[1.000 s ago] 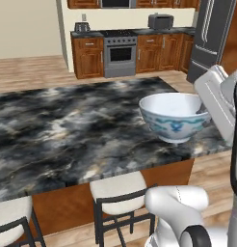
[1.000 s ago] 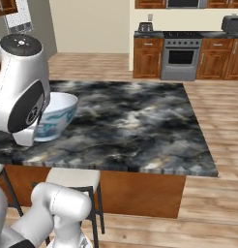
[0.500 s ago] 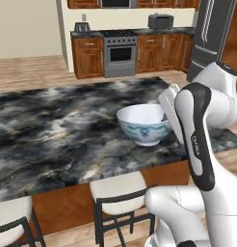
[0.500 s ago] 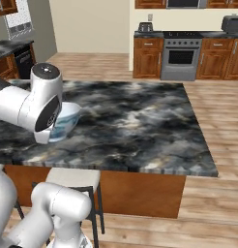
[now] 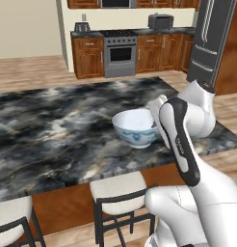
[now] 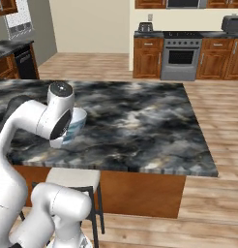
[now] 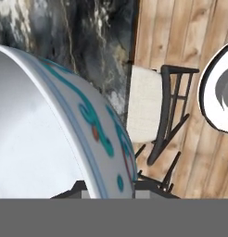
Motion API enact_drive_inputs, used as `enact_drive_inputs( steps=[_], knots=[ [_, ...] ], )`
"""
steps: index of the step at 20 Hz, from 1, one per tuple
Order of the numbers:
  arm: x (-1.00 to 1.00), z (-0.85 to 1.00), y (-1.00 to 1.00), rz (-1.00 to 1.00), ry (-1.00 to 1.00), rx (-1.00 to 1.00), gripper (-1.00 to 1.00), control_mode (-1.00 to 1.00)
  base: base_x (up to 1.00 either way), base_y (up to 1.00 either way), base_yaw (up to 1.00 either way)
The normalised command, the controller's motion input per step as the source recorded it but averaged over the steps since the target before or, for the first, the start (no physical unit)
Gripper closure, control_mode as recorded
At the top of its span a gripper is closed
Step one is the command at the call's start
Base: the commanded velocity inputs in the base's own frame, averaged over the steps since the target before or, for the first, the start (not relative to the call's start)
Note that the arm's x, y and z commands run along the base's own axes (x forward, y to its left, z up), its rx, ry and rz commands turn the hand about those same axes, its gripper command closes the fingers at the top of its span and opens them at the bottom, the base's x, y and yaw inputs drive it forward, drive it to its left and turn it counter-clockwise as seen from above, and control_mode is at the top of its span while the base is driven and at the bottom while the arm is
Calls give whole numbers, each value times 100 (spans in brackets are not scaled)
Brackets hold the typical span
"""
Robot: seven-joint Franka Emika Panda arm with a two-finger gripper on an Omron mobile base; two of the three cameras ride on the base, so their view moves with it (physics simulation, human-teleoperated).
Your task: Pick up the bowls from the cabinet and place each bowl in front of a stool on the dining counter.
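You had the gripper point(image 7: 109, 187) clamped on the patterned bowl's point(image 5: 136, 127) rim, over the counter point(image 5: 53, 130); stool point(image 7: 146, 104) just beyond the hand; bowl likely not set down yet, other bowl still to do.

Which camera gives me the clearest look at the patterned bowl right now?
The left base view: the whole bowl shows there, over the dining counter near its front edge, above a stool. In the right base view the arm hides most of the bowl. The hand view shows just its rim and teal-patterned wall close up.
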Motion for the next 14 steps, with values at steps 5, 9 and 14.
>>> enact_drive_inputs(
  steps=[5,9,14],
  knots=[
    [51,-34,14,0,0,0,100,-100,0,0,0],
    [47,-36,15,1,0,0,100,-100,0,0,0],
    [47,-39,10,1,0,0,100,-100,0,0,0]
  ],
)
